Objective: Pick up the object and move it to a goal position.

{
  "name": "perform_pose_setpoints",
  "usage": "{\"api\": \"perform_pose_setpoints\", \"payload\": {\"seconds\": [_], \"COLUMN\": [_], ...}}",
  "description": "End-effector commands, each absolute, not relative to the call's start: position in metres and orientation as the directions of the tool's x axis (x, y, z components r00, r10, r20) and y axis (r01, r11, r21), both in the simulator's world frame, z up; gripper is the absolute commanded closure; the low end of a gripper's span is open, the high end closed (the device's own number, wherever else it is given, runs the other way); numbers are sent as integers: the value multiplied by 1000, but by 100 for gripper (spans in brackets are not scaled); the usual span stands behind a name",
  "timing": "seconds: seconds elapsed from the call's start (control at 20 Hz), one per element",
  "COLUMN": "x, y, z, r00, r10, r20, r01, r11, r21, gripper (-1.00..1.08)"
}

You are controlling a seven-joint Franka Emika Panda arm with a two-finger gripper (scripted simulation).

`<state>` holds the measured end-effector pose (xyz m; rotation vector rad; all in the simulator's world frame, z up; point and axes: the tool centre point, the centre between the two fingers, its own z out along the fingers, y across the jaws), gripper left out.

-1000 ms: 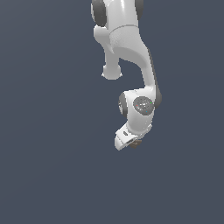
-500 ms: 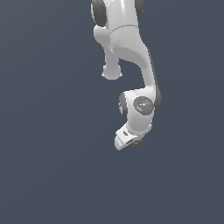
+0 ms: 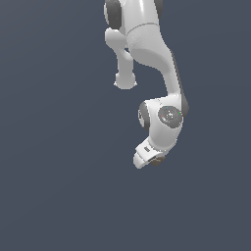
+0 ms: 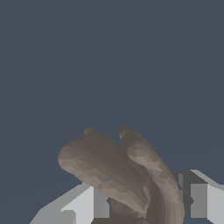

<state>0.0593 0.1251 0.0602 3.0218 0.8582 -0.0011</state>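
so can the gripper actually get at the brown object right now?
Probably yes: in the wrist view the brown object already sits between the gripper fingers, nothing in the way. The exterior view shows only a dark sliver under the gripper, so grip firmness is unclear.

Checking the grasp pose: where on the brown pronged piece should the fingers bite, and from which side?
Grip the brown pronged piece at its thick base, where the prongs join, one finger on each flank, as the wrist view shows. The gripper already straddles that base, fingers on either side, with the rounded prongs pointing away from the palm. Whether the pads are touching it cannot be told.
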Motion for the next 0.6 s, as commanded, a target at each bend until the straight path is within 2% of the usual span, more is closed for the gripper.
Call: {"api": "perform_pose_setpoints", "payload": {"seconds": [0.0,0.55], "x": [64,88], "y": [138,197], "z": [71,119], "r00": [850,850], "r10": [526,526], "r20": [0,0], "r01": [526,526], "r11": [-850,-850], "r21": [0,0], "gripper": [108,108]}}
